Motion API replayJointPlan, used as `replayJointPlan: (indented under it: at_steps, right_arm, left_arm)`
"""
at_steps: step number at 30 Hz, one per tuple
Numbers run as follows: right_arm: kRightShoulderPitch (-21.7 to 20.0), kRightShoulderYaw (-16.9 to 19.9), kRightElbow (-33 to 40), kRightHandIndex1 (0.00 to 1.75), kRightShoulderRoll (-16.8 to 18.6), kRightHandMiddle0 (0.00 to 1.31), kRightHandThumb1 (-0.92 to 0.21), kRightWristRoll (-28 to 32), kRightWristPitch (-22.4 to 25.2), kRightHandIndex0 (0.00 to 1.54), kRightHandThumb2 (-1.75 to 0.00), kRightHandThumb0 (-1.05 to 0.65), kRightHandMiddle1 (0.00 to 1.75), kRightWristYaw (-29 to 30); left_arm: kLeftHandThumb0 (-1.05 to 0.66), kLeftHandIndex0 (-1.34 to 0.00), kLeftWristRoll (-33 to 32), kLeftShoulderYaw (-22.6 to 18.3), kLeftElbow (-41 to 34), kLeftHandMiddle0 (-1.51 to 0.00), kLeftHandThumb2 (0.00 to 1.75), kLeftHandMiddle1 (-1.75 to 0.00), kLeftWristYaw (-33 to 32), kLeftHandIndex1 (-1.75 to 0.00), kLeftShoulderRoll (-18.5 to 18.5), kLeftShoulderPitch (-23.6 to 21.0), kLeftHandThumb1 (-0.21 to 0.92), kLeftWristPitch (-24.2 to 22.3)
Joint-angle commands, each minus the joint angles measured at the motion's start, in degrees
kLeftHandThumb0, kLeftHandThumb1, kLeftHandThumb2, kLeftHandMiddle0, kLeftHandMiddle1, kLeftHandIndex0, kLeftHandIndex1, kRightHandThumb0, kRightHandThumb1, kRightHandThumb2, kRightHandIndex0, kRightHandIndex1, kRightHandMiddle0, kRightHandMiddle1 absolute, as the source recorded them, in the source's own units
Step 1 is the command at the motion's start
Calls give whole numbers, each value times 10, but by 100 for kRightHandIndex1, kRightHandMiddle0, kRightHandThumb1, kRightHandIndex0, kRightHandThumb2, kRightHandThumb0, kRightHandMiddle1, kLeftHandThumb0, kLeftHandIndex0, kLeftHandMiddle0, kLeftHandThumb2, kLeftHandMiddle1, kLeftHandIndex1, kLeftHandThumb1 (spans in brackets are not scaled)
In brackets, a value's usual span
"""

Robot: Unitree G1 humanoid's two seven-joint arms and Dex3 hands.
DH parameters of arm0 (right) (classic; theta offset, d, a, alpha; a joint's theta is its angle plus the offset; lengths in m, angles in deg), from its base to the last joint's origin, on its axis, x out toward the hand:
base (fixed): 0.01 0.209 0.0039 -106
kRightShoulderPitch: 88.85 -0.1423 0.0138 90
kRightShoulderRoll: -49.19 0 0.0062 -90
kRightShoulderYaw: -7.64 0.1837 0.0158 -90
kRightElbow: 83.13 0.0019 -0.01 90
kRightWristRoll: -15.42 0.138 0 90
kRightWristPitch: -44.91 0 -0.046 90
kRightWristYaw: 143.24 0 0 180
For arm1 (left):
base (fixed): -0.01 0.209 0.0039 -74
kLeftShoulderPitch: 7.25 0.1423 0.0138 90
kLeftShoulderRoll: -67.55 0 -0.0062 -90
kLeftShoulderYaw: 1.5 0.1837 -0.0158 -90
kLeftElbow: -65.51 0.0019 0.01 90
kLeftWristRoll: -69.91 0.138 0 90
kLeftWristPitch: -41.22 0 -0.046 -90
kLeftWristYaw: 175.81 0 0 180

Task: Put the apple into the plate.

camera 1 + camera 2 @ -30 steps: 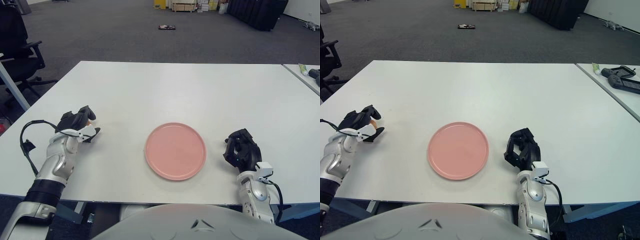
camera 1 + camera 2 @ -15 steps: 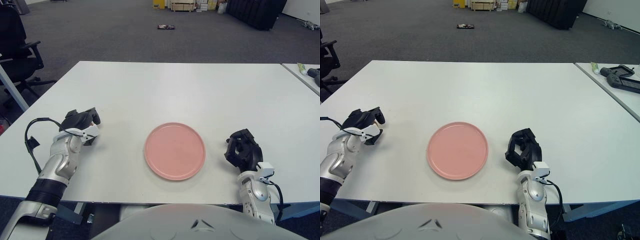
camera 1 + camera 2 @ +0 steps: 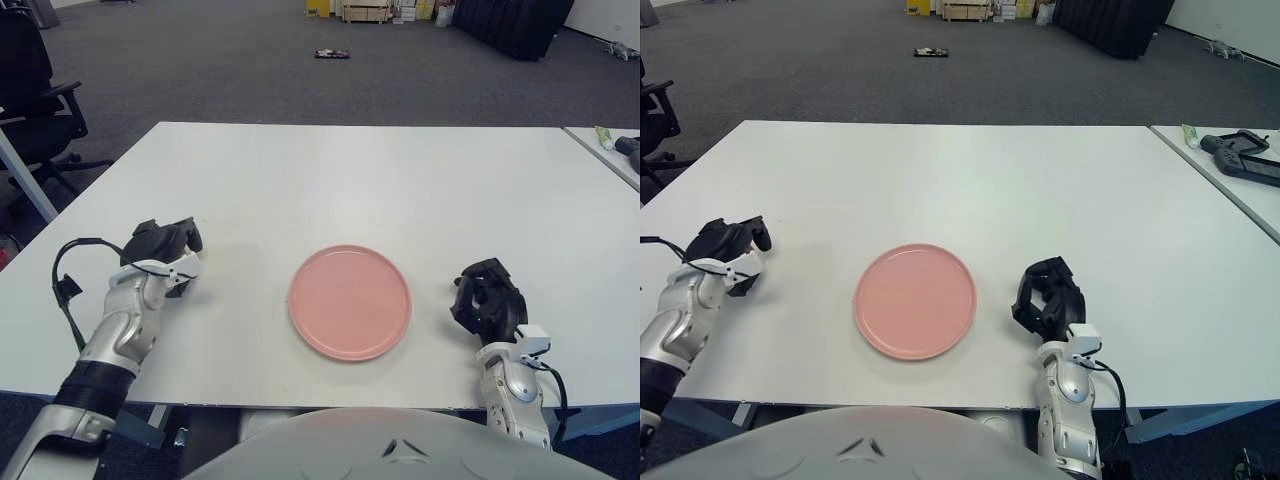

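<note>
A round pink plate [image 3: 350, 301] lies empty on the white table [image 3: 350, 170], near the front edge. My left hand [image 3: 163, 245] is left of the plate with its dark fingers curled down tight, closed over the apple, which is hidden inside the grip. My right hand [image 3: 487, 303] shows just right of the plate, fingers curled, holding nothing.
A second table [image 3: 1230, 190] at the right carries a black controller [image 3: 1243, 157] and a small tube [image 3: 1191, 136]. A black office chair [image 3: 35, 90] stands off the table's left side. Boxes and dark furniture are far back on the carpet.
The left hand has turned and closed downward; the orange-red bit that showed between its fingers a second ago is now covered. The right hand and plate have not moved.
</note>
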Motion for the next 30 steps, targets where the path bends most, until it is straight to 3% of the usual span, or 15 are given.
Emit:
replayJointPlan:
  at_steps: [1,10,30]
  right_arm:
    - [-3,4,7,175,0,47,-50,7,-3,111,-110,-42,175,0]
    - [-6,8,3,175,-2,47,-50,12,-8,111,-110,-42,175,-2]
    - [-13,10,4,175,-6,49,-47,6,4,113,-114,-43,175,4]
  left_arm:
    - [0,-61,-3,2,24,-89,165,-165,-29,-175,-22,25,0,6]
    - [0,-61,-54,-53,40,-88,161,-161,-121,-175,-88,26,2,23]
    - [0,-56,-104,-97,87,-83,155,-162,-203,-175,-128,16,8,127]
